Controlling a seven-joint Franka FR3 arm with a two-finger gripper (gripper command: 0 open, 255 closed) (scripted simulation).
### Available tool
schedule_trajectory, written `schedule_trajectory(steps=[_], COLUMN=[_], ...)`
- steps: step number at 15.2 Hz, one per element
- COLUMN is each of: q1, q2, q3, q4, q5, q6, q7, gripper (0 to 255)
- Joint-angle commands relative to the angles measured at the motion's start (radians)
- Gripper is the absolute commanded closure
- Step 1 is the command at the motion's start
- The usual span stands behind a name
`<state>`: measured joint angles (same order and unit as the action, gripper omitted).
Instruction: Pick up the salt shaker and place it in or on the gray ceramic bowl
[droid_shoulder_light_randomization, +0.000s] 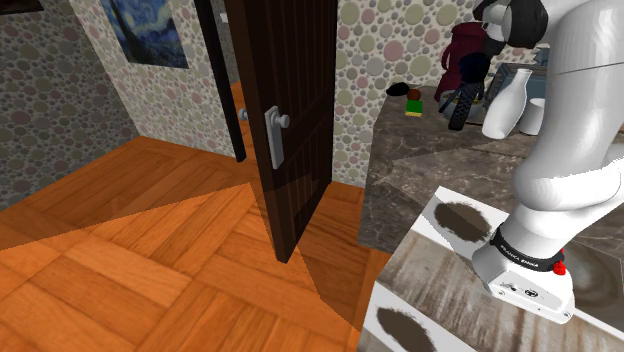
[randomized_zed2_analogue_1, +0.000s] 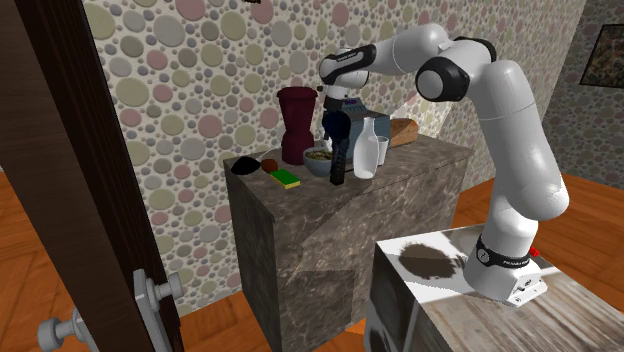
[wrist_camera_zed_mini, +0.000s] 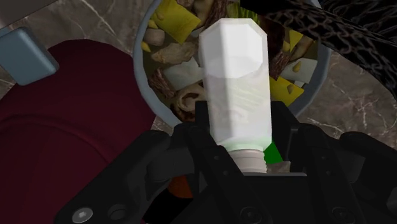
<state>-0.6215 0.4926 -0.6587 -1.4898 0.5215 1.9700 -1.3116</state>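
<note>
My gripper (wrist_camera_zed_mini: 245, 137) is shut on a white salt shaker (wrist_camera_zed_mini: 234, 83), its black fingers (wrist_camera_zed_mini: 207, 130) clasping the lower end. The shaker hangs just above a grey bowl (wrist_camera_zed_mini: 139, 70) holding yellow and pale food bits. In the second exterior view the gripper (randomized_zed2_analogue_1: 336, 125) is over that bowl (randomized_zed2_analogue_1: 318, 165), which sits on a dark marble counter (randomized_zed2_analogue_1: 300, 230).
A dark red jar (randomized_zed2_analogue_1: 296, 125) stands right beside the bowl. A black tool (randomized_zed2_analogue_1: 338, 165), a white bottle (randomized_zed2_analogue_1: 368, 148) and a glass (randomized_zed2_analogue_1: 383, 152) stand on its other side. A green-and-yellow sponge (randomized_zed2_analogue_1: 288, 178) lies near the counter's front. A dark door (droid_shoulder_light_randomization: 290, 120) stands open.
</note>
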Motion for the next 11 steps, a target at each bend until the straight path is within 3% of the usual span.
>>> schedule_trajectory(steps=[1,6,7,11], q1=[-0.002,-0.001,0.000,0.001], q2=[0.006,0.006,0.005,0.003], q3=[0.002,0.001,0.001,0.001], q4=[-0.004,-0.004,-0.005,-0.009], q5=[0.002,0.003,0.002,0.001], q6=[0.003,0.003,0.003,0.005], q7=[-0.003,-0.003,-0.002,-0.003], gripper=[255,255,0,0])
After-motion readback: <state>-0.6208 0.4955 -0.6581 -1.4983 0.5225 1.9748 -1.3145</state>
